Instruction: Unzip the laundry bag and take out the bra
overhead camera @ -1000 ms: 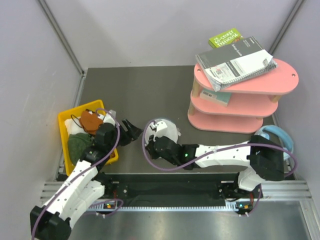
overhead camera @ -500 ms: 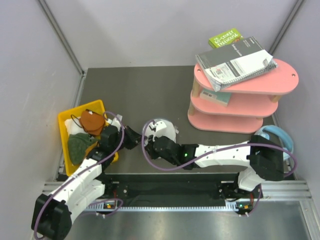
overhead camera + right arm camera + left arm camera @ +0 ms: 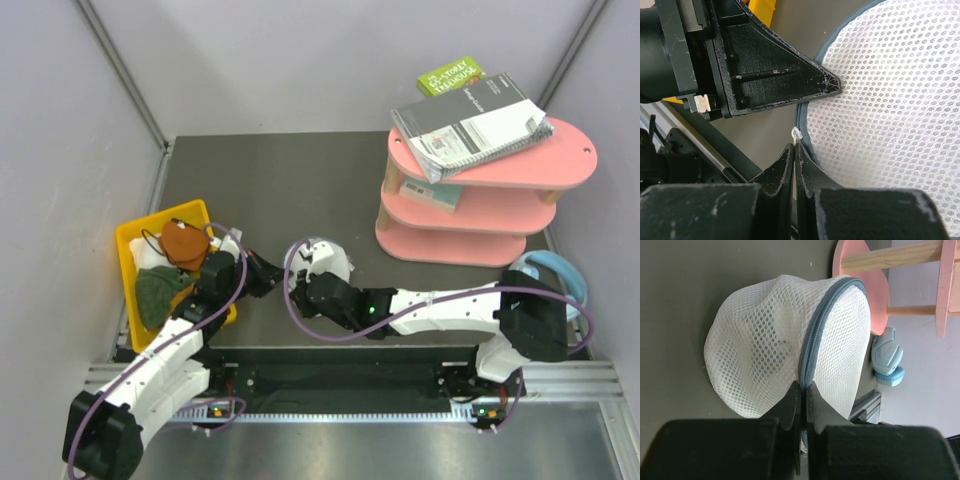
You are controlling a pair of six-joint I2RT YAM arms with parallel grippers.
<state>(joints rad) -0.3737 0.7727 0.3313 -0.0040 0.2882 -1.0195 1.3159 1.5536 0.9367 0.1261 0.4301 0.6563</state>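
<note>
The dark surface is hemmed by pale walls on three sides. Open room is left across its far and middle part. The right side is taken up by a pink three-tier shelf carrying a spiral notebook and a green book. Pale blue headphones are tucked by the shelf's near end. A yellow bin is set at the left edge, with a rust-orange cloth and a dark green cloth heaped in it.

The laundry bag is found near the front edge, between bin and shelf, well apart from both. Both arms are brought in low at its near-left side.

The left gripper is seen with its jaws pressed together on the bag's rim, where the grey-blue zipper runs down into them. The zipper is closed along the stretch in view. A greyish shape is made out through the mesh; what it is cannot be told.

The right gripper is held just beside the left one, jaws together, their tips at a small white tab on the zipper line. Whether the tab is pinched cannot be told.
</note>
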